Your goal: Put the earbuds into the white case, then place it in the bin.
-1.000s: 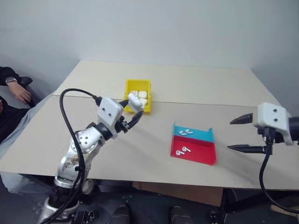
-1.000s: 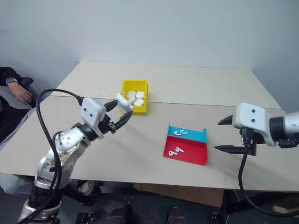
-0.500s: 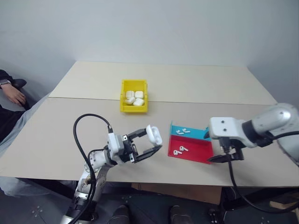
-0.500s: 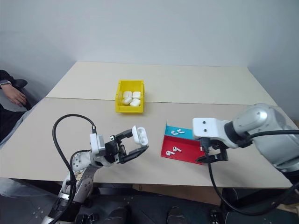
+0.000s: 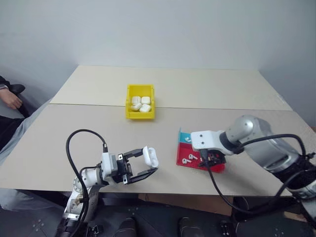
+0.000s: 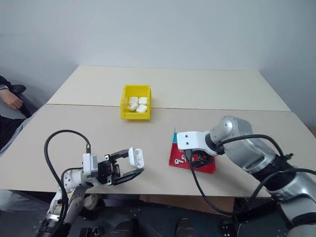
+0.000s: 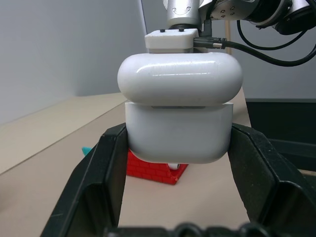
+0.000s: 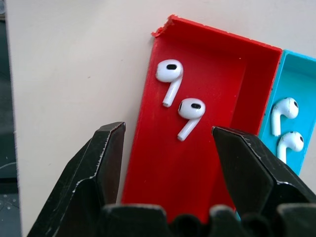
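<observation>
With the left gripper (image 5: pixel 148 165) clamping the white case (image 5: pixel 151 156), the spread right gripper (image 8: pixel 168 143) risks flicking the tiny earbuds (image 8: pixel 180 101) out of the red tray (image 8: pixel 207 163).

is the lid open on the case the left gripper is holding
Open. The lid stands lifted off the white case body, clamped in the left gripper.

A broad beige matte worktop (image 5: pixel 207 91) carries everything. On it sit a small bright yellow plastic open-top bin (image 5: pixel 140 116) and, well apart, a flat red and blue plastic tray (image 8: pixel 217 148).
</observation>
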